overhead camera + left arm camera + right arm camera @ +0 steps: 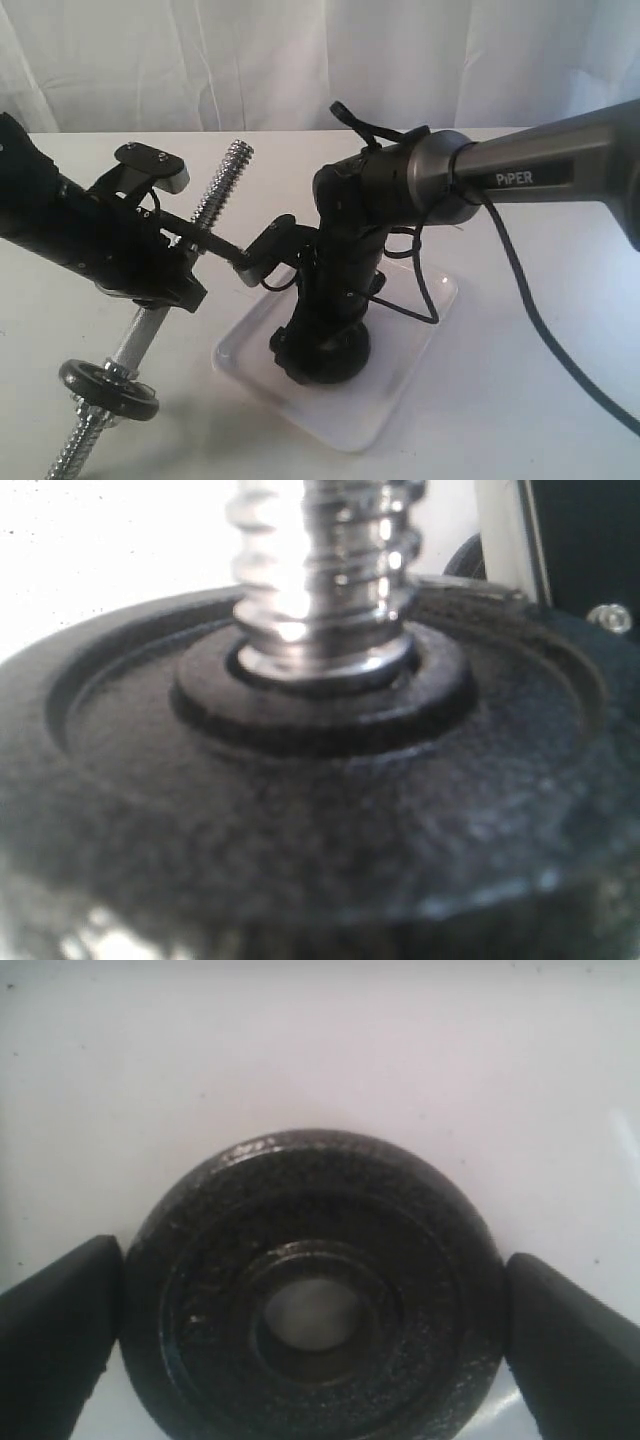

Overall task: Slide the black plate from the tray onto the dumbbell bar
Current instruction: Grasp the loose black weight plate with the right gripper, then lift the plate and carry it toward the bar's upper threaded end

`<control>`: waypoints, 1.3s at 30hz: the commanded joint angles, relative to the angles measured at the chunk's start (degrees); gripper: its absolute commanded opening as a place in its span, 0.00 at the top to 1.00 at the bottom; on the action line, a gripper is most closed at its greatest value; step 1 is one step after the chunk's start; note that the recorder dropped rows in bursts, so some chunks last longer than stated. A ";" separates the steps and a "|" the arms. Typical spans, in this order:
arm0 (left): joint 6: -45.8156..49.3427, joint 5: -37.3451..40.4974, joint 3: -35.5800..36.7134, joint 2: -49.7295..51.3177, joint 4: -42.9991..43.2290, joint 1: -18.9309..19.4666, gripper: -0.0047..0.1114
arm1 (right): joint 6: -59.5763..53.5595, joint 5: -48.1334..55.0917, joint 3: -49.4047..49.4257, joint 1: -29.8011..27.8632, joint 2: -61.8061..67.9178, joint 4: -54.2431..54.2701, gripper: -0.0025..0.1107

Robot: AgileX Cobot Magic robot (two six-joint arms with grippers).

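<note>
The black plate (315, 1210) lies flat on the tray (400, 390), its centre hole facing up. My right gripper (320, 365) points straight down onto it, and its two black fingers (60, 1330) press against opposite sides of the rim. My left gripper (185, 265) is shut on the dumbbell bar (222, 180) toward its upper end, holding it tilted with one threaded end raised toward the right arm. A small black disc (108, 388) sits on the bar's lower part. That disc (300, 810) fills the left wrist view, which shows none of the left fingers.
A white tabletop (540, 400) surrounds the tray, with a white curtain (300, 60) behind it. The right arm's black cable (530, 310) hangs across the table at the right. The bar's lower threaded end (65, 460) reaches the front left edge.
</note>
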 commanded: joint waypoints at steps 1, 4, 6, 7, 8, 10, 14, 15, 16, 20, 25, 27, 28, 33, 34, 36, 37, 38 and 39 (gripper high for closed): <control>0.64 -3.60 -1.48 -3.25 -3.29 0.04 0.96 | 0.08 1.20 0.72 0.21 1.88 -4.20 0.35; 0.64 -3.73 -1.48 -3.25 -3.29 0.04 0.96 | 0.20 2.16 0.72 0.21 1.88 -4.20 0.53; 0.64 -3.73 -1.48 -3.25 -3.29 0.04 0.96 | 1.30 2.88 0.72 0.21 1.88 -4.20 0.69; 0.64 -3.73 -1.48 -3.25 -3.29 0.04 0.96 | 1.89 3.37 0.72 0.21 1.88 -4.20 0.78; 0.64 -3.73 -1.48 -3.25 -3.29 0.04 0.96 | 2.77 3.99 0.72 0.21 1.88 -4.20 0.88; 0.64 -3.73 -1.48 -3.25 -3.29 0.04 0.96 | 3.89 4.52 0.72 0.21 1.88 -4.24 0.98; 0.64 -3.35 -1.48 -3.25 -2.85 0.04 0.96 | 5.65 4.75 -0.19 -0.57 1.23 -4.24 0.98; 0.64 -3.13 -1.48 -3.25 -2.71 0.04 0.96 | 5.65 4.91 -0.48 -0.67 1.03 -3.69 0.98; 0.64 -2.91 -1.48 -3.25 -2.41 0.04 0.96 | 5.65 5.78 -1.06 -1.10 0.41 -2.95 0.98; 0.64 -2.06 -1.48 -3.25 -0.09 0.04 0.96 | 5.09 11.43 -3.60 -1.98 -1.29 -2.31 0.98; 0.64 -2.07 -1.48 -3.25 0.41 0.04 0.96 | 4.68 15.58 -5.66 -4.63 -4.99 -0.49 0.98; 0.64 -2.07 -1.48 -3.25 0.41 0.04 0.96 | 4.68 15.73 -6.22 -6.00 -6.65 2.69 0.98; 0.64 -2.19 -1.48 -3.25 0.41 0.04 0.96 | 4.16 15.97 -6.63 -6.86 -7.54 4.37 0.98; 0.64 -2.54 -1.48 -3.25 0.54 0.04 0.96 | 0.25 19.67 -7.80 -11.23 -10.94 10.44 0.98; 0.64 -2.66 -1.48 -3.25 0.54 0.04 0.96 | -0.15 20.60 -8.09 -12.14 -11.50 10.88 0.98; 0.64 -2.66 -1.48 -3.25 0.54 0.04 0.96 | -0.78 21.71 -8.48 -13.83 -12.57 12.29 0.98; 0.64 -2.46 -1.48 -3.25 0.54 0.04 0.96 | -1.60 22.21 -8.75 -14.79 -13.05 13.99 0.98; 0.64 -2.00 -1.48 -3.25 0.54 0.04 0.96 | -2.97 22.79 -9.07 -15.78 -13.49 16.60 0.98; 0.64 -1.46 -1.48 -3.25 0.54 0.04 0.96 | -4.78 23.48 -9.35 -16.81 -13.74 19.90 0.98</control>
